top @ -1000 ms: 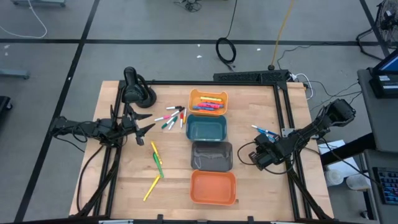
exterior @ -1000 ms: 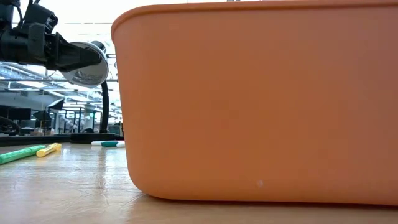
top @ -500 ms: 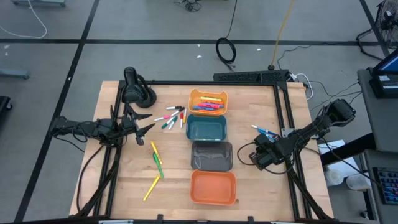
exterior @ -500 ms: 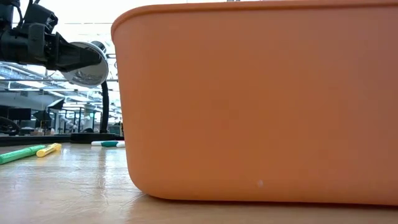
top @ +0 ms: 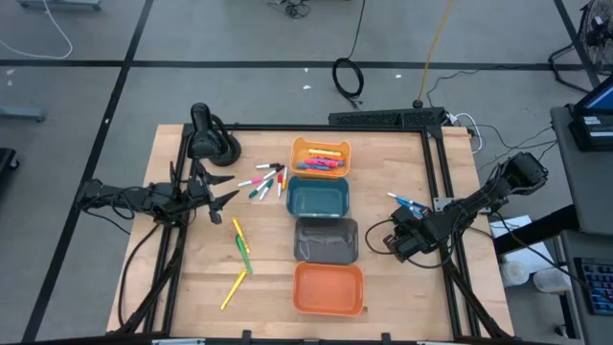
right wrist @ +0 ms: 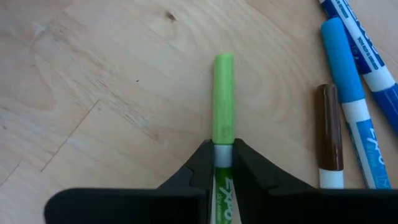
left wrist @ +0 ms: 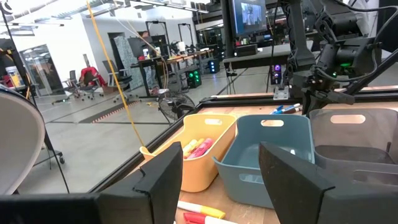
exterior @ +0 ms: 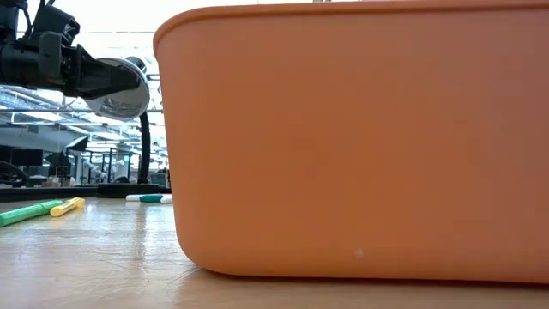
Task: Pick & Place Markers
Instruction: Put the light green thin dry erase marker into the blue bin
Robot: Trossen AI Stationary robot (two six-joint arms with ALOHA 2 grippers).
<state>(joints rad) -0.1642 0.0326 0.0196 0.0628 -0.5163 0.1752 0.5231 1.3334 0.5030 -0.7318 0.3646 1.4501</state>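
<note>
1. Wooden table carries a row of four bins; I work well to the right of the grey bin, my right gripper low over the boards.
2. My right jaws are clenched on a green marker, nearly shut, its cap poking out past my fingertips.
3. Risk: the hold sits near the middle, yet I judge the marker could swing or slip on lifting.
4. Blue markers and a brown marker lie just beside; a drag could scatter them.
5. My left gripper hangs half open, empty, left of the light orange bin, near loose markers.
</note>
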